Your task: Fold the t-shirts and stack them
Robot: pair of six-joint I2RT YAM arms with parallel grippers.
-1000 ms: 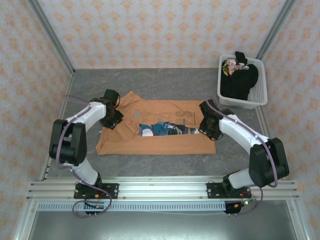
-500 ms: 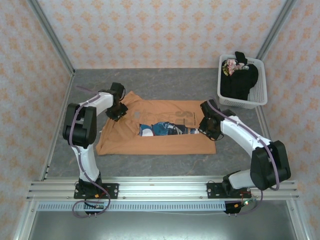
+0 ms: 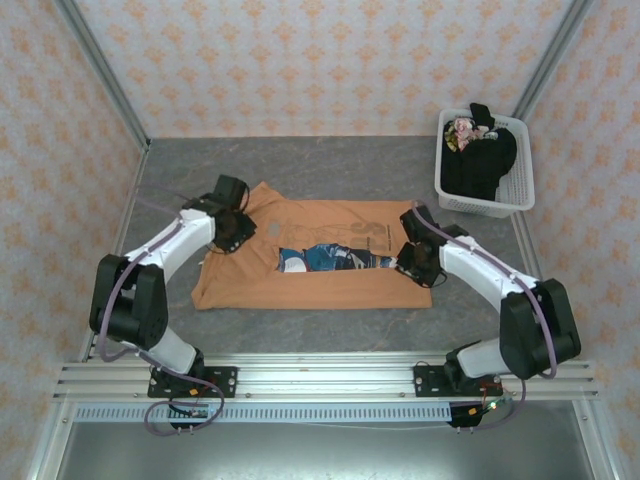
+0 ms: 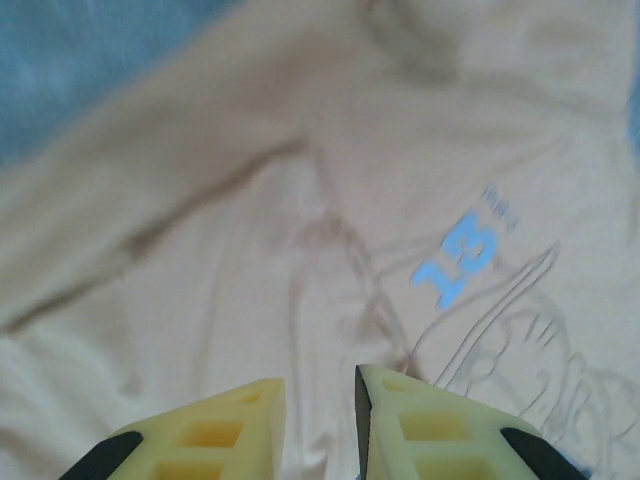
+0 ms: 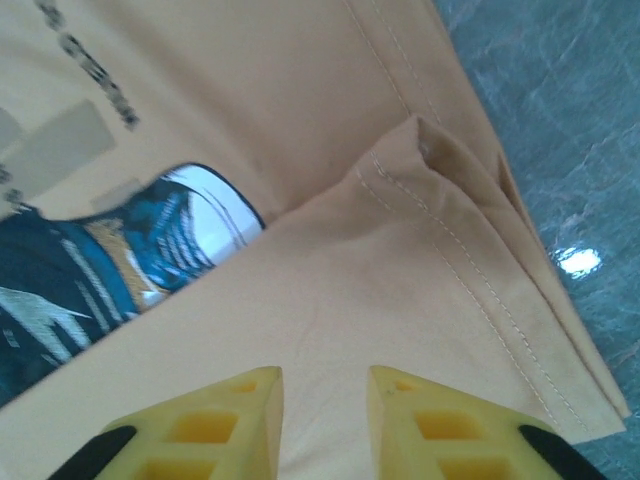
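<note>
Left claw (image 3: 238,232) hangs just above the orange tee's (image 3: 300,288) left end, jaws a narrow slit apart with nothing pinched; I'd say it's placed there for the next fold. That tee lies spread on the bench (image 3: 330,165), its near edge folded up beside the print (image 3: 330,258). Right claw (image 3: 410,262) sits over the hem corner, slightly parted and empty. The black tee (image 3: 480,168) waits in the basket (image 3: 520,200).

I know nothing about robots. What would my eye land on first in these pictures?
The orange-tan t-shirt lies spread flat in the middle of the table, a blue-and-white graphic across its centre. The left gripper hangs over its left end, the right gripper over its right. In the far right corner a white basket holds a black t-shirt.
</note>
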